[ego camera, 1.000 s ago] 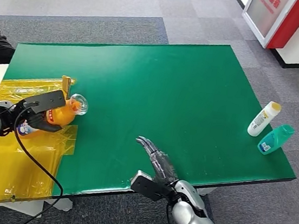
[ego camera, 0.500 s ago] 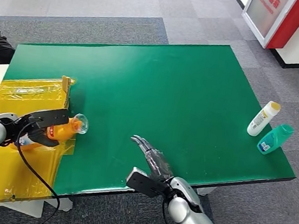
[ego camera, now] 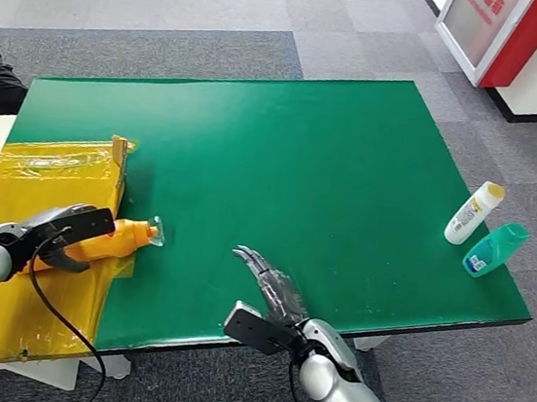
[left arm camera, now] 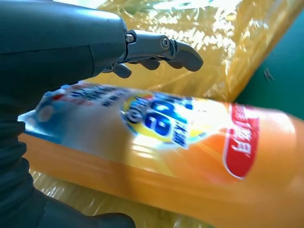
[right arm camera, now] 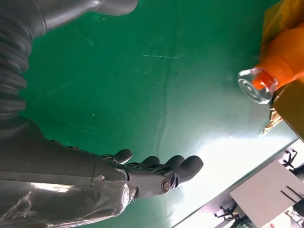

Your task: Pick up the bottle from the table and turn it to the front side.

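The left hand (ego camera: 61, 234) is open around the orange bottle (ego camera: 109, 238), which lies sideways over the yellow plastic sheet (ego camera: 10, 297), its clear cap (ego camera: 156, 233) reaching the green table (ego camera: 314, 167). The right hand (ego camera: 270, 282) hovers flat, fingers apart, holding nothing. 2 other bottles (ego camera: 474, 213) lie far right.

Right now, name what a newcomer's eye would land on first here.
The robot's left hand is open around an orange plastic bottle with a clear cap over crinkled yellow plastic sheeting at the green table's left end. The right hand hovers open near the front edge.
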